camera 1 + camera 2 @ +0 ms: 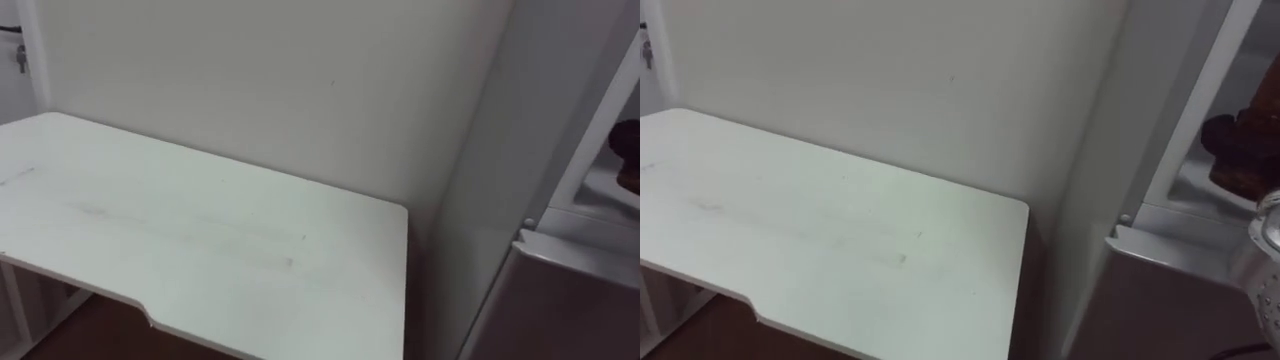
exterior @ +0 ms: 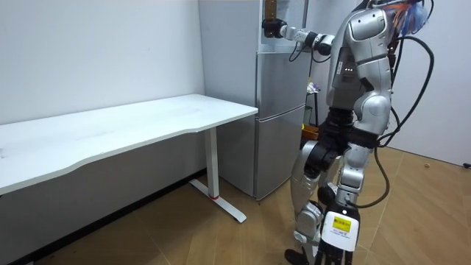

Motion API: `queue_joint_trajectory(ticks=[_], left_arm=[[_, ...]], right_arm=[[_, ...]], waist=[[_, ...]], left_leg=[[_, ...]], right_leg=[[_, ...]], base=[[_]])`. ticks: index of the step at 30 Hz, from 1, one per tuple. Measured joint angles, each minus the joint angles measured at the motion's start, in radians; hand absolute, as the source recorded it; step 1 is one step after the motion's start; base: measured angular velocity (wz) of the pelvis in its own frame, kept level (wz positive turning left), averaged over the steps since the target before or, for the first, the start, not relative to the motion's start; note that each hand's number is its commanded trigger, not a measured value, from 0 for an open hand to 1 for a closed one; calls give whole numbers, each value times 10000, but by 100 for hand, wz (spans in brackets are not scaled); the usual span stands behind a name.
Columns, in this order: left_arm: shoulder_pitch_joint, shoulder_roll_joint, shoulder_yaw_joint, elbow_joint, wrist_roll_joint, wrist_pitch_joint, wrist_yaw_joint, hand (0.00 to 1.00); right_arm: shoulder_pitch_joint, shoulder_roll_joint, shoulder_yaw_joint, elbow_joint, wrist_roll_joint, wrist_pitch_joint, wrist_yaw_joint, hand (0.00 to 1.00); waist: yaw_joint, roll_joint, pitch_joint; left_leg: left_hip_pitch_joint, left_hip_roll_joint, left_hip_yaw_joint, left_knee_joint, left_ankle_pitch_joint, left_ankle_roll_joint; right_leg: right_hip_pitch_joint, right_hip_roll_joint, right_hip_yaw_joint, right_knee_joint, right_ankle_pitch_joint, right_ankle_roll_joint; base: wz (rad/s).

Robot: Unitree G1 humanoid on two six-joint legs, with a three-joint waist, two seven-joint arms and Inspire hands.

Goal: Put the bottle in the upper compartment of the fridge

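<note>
Right hand point(image 2: 274, 28) is up at the fridge's open upper compartment point(image 1: 1252, 70), seemingly clenched round the brown bottle point(image 2: 269, 10), which stands upright above it, with the shelf just beyond, farther in.

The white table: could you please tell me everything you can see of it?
The table has a smooth white top with faint scuffs and a curved notch in its front edge. A white leg with a flat foot stands on the wooden floor. The top lies level along the wall, its end beside the fridge.
</note>
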Motion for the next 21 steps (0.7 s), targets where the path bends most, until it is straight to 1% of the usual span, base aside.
queue_joint_trajectory(ticks=[2,4,5,7,9,11,14,16,17,18,19,20,21], left_arm=[[24,0,11,0,0,2,-8,0],[101,2,15,-3,-6,36,-4,0],[122,8,28,-41,-9,101,16,0],[173,25,28,-116,-18,137,69,0],[178,29,23,-139,-35,139,113,0],[196,38,6,-202,-46,144,115,0],[239,99,-24,-197,-28,201,124,0],[284,108,-24,-283,-41,222,126,0],[291,136,-22,-390,-54,245,126,0],[289,220,-22,-506,-54,288,121,0],[286,276,-22,-548,-53,291,121,0],[277,394,-21,-573,-51,294,122,0],[256,461,-22,-573,-80,302,119,0]], right_arm=[[-79,0,2,228,-32,1,69,100],[-304,-32,235,611,-30,31,148,100],[-423,-137,426,849,-31,142,215,100],[-636,-156,596,1325,-32,200,332,100],[-820,-162,776,1860,10,211,433,100],[-839,-163,775,2072,155,198,440,100],[-1066,-179,778,2474,418,169,427,100],[-1151,-203,870,2741,480,125,438,100],[-1160,-325,1086,2923,611,56,450,100],[-1160,-483,1282,3172,724,27,549,100],[-1160,-543,1368,3302,756,27,603,100],[-1165,-581,1504,3536,801,15,662,100],[-1177,-588,1555,3705,841,-14,704,100]], waist=[[27,7,6],[94,35,27],[123,42,32],[170,34,38],[197,-7,7],[228,-27,4],[254,-27,19],[295,-73,38],[370,-98,86],[475,-185,106],[522,-241,112],[608,-352,108],[689,-393,108]], left_leg=[[-2,-11,-47,30,-6,7],[3,-14,-52,35,-7,8],[-1,-13,-57,39,-10,5],[-35,-15,-95,44,-21,-11],[-184,-27,-164,83,1,-38],[-283,-31,-216,128,15,-45],[-352,-42,-333,258,13,-49],[-347,-35,-335,260,11,-52],[-353,-23,-331,261,5,-60],[-363,-5,-328,263,-11,-78],[-370,6,-328,269,-23,-91],[-384,41,-322,286,-51,-139],[-434,77,-325,390,-106,-172]], right_leg=[[26,-1,-4,-9,-4,7],[24,1,81,-10,-6,10],[17,-6,110,-10,-6,10],[-13,-36,113,-8,-7,10],[-133,-30,118,-3,-10,4],[-193,-6,121,-6,-8,0],[-146,68,117,-17,-7,-1],[-126,77,129,-29,-7,-1],[-132,85,138,-29,-7,-1],[-144,89,138,-30,-7,-2],[-149,89,139,-31,-7,-3],[-165,86,144,-33,-5,-6],[-170,116,127,-34,0,-14]], base=[[8],[0],[0],[0],[6],[11],[11],[2],[0],[0],[0],[-5],[-5]])
